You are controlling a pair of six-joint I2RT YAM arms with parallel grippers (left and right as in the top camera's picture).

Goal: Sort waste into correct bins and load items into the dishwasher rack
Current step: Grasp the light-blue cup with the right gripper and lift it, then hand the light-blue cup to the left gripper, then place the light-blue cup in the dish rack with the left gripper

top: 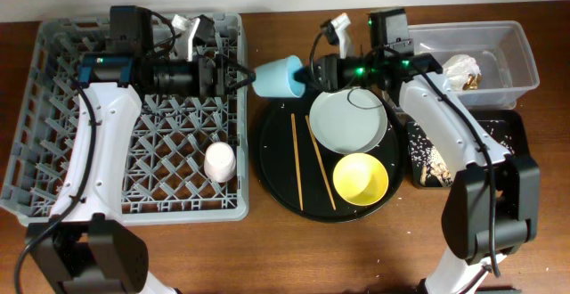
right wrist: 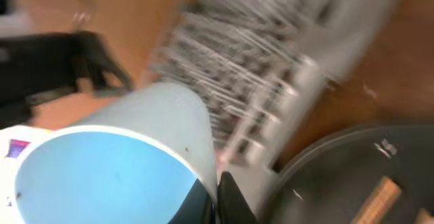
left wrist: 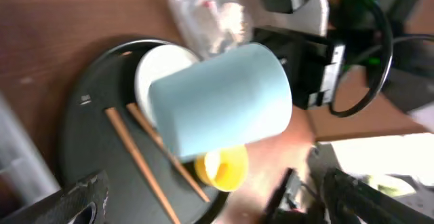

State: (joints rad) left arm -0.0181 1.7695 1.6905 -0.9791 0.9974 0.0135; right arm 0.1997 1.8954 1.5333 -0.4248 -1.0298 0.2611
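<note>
Your right end effector (top: 305, 74) pinched the small blue cup (top: 277, 77) by its rim, the cup lying on its side in the air between the dishwasher rack (top: 53, 116) and the round black tray (top: 276, 165). Your left end effector (top: 241, 73) stood spread wide just beside the cup's base, at the rack's edge. The small pink cup (top: 220, 162) sat in the rack.
</note>
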